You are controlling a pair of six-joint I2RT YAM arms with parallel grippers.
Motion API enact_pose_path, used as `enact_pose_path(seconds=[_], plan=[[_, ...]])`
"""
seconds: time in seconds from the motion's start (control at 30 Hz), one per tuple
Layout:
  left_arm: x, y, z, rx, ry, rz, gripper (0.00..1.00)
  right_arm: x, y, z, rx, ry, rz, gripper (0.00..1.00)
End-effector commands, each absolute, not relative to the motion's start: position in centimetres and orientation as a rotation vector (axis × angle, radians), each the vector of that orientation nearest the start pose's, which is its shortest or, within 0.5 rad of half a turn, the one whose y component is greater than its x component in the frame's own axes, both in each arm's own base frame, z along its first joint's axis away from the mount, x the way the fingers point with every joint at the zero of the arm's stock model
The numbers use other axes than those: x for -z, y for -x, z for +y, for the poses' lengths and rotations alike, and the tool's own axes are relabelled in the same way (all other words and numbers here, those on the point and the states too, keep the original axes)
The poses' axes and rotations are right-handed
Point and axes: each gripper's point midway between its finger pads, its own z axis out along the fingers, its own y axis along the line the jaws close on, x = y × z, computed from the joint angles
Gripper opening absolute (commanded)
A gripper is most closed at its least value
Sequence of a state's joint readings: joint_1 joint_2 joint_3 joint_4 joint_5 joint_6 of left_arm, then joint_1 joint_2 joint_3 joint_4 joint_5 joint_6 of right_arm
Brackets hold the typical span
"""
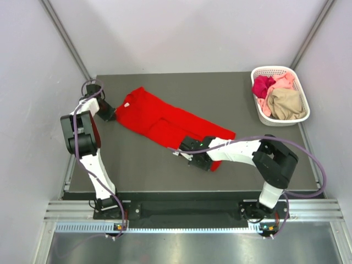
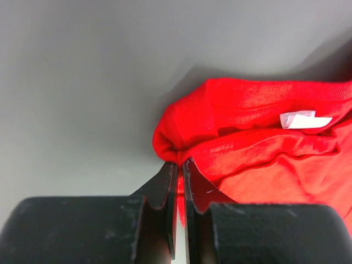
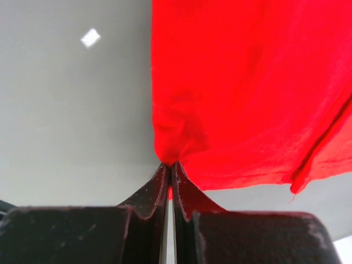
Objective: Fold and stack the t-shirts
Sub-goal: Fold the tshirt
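A bright red t-shirt (image 1: 159,118) lies partly folded in a slanted strip across the dark table (image 1: 231,93). My left gripper (image 1: 108,114) is at the shirt's upper-left end. In the left wrist view it (image 2: 180,165) is shut on a bunched edge of the red t-shirt (image 2: 258,143), close to the white neck label (image 2: 304,119). My right gripper (image 1: 184,149) sits at the strip's near edge, toward the lower right. The right wrist view shows it (image 3: 169,166) shut on a pinched corner of the red t-shirt (image 3: 236,82).
A white lattice basket (image 1: 273,69) stands at the table's back right corner. It holds a magenta shirt (image 1: 263,85), a pale pink one (image 1: 285,81) and a tan one (image 1: 286,103). A small white scrap (image 3: 91,37) lies on the table. Grey walls enclose three sides.
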State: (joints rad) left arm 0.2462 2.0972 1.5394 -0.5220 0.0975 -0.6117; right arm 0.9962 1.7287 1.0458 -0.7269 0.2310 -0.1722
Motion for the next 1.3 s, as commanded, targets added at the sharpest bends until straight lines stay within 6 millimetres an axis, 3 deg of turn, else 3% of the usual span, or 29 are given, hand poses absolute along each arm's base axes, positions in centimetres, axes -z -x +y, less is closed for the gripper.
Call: enact_pose_path(seconds=[0.0,0.23,0.33,0.47,0.63,0.7,0.97,1.27], plan=[[-3.6,-50.6,8.8,0.265,1.066,2.345,0.0,-2.7,-18.6,24.1,0.154,1.527,2.472,0.0],[-2.8,-53.9,9.9,0.273,1.06,2.32,0.0,-2.3,-17.7,26.8,0.18,1.398,2.547,0.0],[-4.0,-56.6,10.0,0.328,1.027,2.277,0.0,-3.6,-18.6,30.0,0.148,1.285,2.547,0.0],[-4.6,-58.5,10.6,0.342,1.001,2.236,0.0,-4.2,-18.3,33.6,0.066,1.182,2.575,0.0],[-4.3,-59.6,11.8,0.336,0.998,2.217,0.0,-4.0,-18.0,36.8,-0.003,1.094,2.62,0.0],[-3.7,-59.8,12.0,0.336,0.999,2.221,0.0,-3.0,-17.6,37.0,0.02,1.105,2.651,0.0],[-3.8,-61.6,12.5,0.371,0.982,2.18,0.0,-2.6,-15.8,39.6,-0.008,1.06,2.672,0.0],[-4.5,-62.0,13.9,0.352,0.959,2.159,0.0,-3.2,-16.4,43.5,-0.133,0.886,2.665,0.03]])
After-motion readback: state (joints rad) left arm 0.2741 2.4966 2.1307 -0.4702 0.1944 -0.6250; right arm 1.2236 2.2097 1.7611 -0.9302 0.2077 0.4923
